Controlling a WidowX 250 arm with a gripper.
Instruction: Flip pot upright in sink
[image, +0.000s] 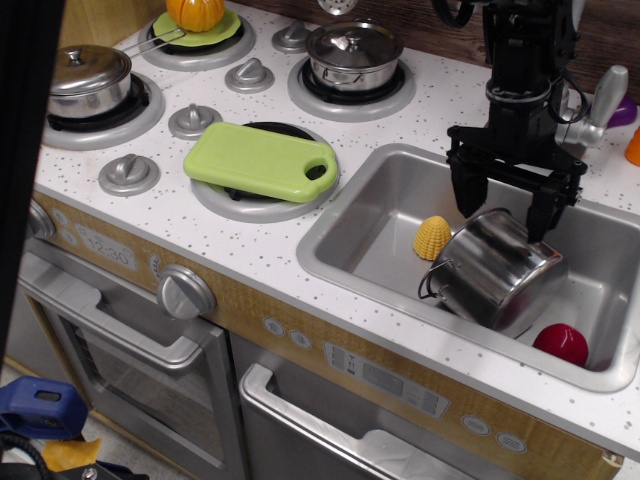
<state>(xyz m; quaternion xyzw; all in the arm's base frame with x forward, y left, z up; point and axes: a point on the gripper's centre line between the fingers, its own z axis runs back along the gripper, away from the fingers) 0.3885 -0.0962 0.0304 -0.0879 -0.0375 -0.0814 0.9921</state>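
The black gripper (503, 215) is seen hanging over the sink (372, 205), its two fingers spread apart with nothing held between them. Directly below and slightly toward the front of the fingertips, the shiny steel pot (497, 270) lies tilted on its side in the basin, its closed bottom turned up toward the gripper and a wire loop handle showing at its lower left edge. The right-hand fingertip in the picture appears just above or against the pot's upper rim; contact cannot be confirmed. The left-hand fingertip stands beside the pot's upper left side.

Just to the left of the gripper and below it, a yellow toy corn piece (432, 238) rests on the sink floor, touching or nearly touching the pot. Below the gripper toward the front right corner of the basin, a red ball (561, 343) is seen beside the pot. Behind and to the right of the gripper, a silver faucet handle (606, 98) stands on the countertop. Well to the left of the gripper, a green cutting board (260, 160) lies over a burner, and two lidded steel pots (354, 53) sit on burners, one farther left and behind, the other behind and to the right of the board.
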